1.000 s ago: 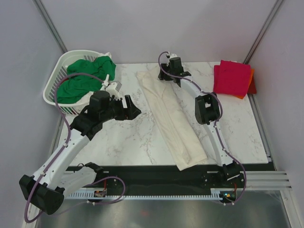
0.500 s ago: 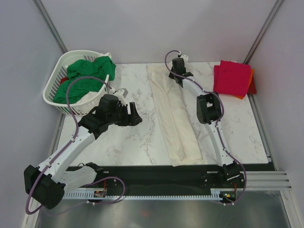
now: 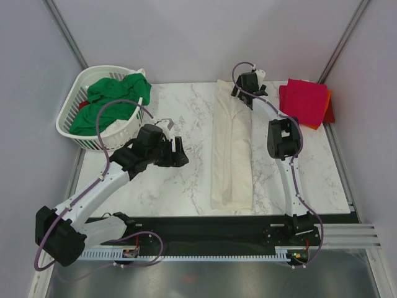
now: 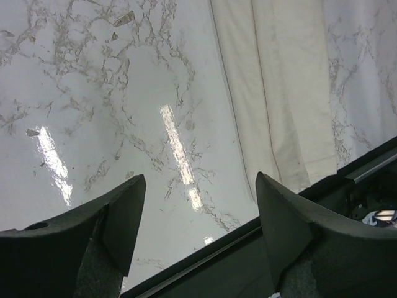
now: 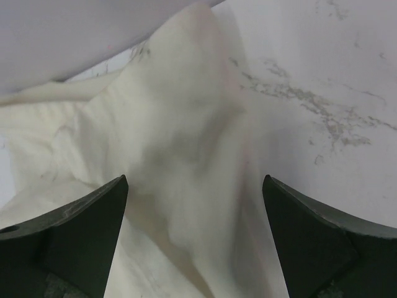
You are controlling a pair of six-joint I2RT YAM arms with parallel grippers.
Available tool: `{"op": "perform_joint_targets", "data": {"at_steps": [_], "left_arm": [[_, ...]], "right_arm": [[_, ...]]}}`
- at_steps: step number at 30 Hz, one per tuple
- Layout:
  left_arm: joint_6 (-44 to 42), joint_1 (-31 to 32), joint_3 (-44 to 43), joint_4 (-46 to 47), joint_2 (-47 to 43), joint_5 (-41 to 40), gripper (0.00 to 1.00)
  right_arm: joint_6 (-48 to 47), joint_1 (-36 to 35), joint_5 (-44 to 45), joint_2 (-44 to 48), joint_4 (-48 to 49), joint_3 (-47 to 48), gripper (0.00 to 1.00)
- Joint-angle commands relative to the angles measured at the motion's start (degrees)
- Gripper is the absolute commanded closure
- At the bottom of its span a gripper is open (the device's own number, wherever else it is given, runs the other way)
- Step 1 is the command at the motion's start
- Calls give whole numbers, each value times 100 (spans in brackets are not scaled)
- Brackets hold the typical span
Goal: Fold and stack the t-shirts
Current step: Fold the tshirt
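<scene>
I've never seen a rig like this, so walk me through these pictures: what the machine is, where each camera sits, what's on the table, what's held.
It is a robot: two arms bolted at the near edge of a marble table. The wide picture looks down from above and behind; the other two come from wrist cameras, so the dark shapes at the bottom are each hand's own fingers. A cream t-shirt, folded into a long strip, lies down the table. A white basket, far left, holds green shirts; a crimson shirt sits folded on an orange one at far right. The left hand is open over bare marble, empty. The right hand is open at the strip's far end, cloth bunched between its fingers.
</scene>
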State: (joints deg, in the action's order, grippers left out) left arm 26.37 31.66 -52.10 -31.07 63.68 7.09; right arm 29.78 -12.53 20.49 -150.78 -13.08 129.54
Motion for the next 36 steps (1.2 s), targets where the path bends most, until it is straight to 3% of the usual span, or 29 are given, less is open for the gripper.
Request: {"op": "perform_joint_targets", "data": {"at_steps": [1, 5, 10, 12, 16, 17, 19, 20, 23, 29, 36], "left_arm": [[166, 51, -55, 110, 65, -208, 21], [237, 174, -99, 268, 302, -261, 22], [333, 437, -20, 750, 671, -60, 24], [491, 499, 146, 1049, 821, 230, 25], [676, 692, 244, 1559, 1163, 425, 27], [720, 745, 235, 1604, 1243, 433, 27], [755, 920, 174, 1630, 1524, 503, 29], [808, 1060, 156, 1630, 1655, 565, 30], [922, 1298, 226, 1630, 1709, 487, 30], [1308, 1755, 612, 1718, 1639, 310, 30], [1722, 2134, 903, 1806, 1578, 82, 31]], "right_arm": [[-657, -74, -625, 364, -370, 379, 2], [-842, -82, -441, 1320, -529, -181, 2], [-597, -65, 128, 3675, -563, -2859, 2], [-299, 31, 17, 4709, -651, -4147, 9], [-78, 146, -1606, 6146, -617, -6077, 17], [-34, 146, -2349, 6583, -591, -6794, 18], [27, 111, -2864, 6973, -616, -7475, 21], [97, 94, -3302, 7375, -686, -8078, 28], [291, -38, -3937, 8227, -704, -9169, 37], [975, -399, -4237, 9670, -959, -10604, 39], [1346, -530, -4457, 10278, -1143, -11195, 46]]}}
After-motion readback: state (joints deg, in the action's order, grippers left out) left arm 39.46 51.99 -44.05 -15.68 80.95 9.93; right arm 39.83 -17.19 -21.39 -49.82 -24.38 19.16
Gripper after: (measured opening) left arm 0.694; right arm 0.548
